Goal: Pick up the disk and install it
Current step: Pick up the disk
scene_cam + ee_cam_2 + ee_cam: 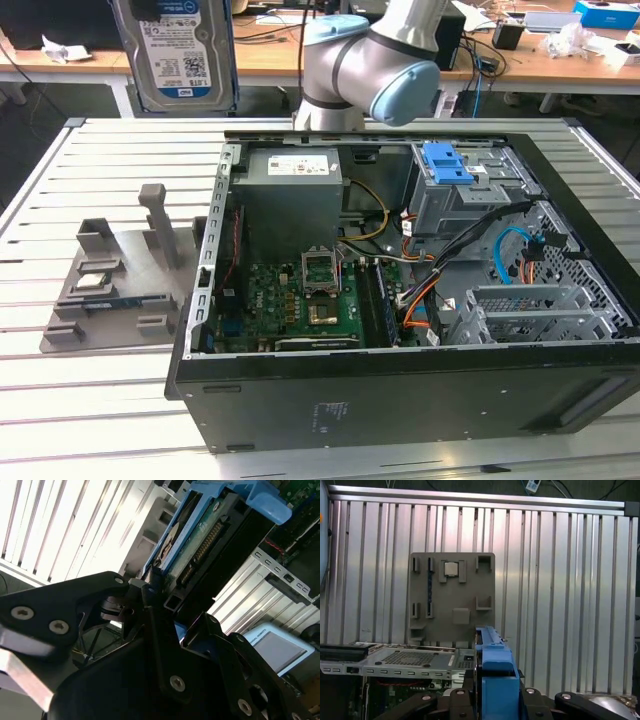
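Observation:
The disk, silver with a blue-and-white label and blue carrier frame, hangs upright high above the far edge of the table, toward the exterior view's left of the arm. The first wrist view shows the disk's blue frame edge-on, with my gripper shut on it, one black finger on each side. In the second wrist view, the disk's green board and connector stick out beyond the gripper.
The open black computer case lies on the slatted table, holding a grey drive cage with a blue latch and a motherboard. A grey fixture plate carrying a small chip sits toward the exterior view's left.

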Action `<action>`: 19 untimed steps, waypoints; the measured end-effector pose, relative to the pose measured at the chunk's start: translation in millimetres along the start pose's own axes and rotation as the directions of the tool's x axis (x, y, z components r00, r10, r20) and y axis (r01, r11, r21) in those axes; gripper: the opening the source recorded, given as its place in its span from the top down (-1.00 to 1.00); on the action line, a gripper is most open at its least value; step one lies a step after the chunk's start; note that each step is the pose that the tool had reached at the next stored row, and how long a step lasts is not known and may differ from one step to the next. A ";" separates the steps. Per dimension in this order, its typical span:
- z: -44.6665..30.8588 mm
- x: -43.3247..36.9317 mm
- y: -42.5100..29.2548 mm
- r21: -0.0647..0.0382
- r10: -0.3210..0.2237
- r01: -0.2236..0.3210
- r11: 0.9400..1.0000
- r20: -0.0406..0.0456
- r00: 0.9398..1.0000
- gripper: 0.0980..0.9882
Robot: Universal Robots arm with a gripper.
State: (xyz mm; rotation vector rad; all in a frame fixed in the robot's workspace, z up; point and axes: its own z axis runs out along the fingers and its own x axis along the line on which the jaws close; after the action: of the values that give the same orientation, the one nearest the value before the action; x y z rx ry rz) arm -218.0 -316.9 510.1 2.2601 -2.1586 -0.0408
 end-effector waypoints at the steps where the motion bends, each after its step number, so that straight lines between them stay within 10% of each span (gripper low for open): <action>1: 0.0 0.1 -3.0 0.000 0.000 0.000 1.000 0.000 1.000 0.39; 19: -2.1 3.3 -72.2 0.000 0.000 0.000 1.000 0.000 1.000 0.39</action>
State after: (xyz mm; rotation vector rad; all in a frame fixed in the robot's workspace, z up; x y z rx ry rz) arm -145.7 -316.9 510.0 2.2600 -2.1588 -0.0408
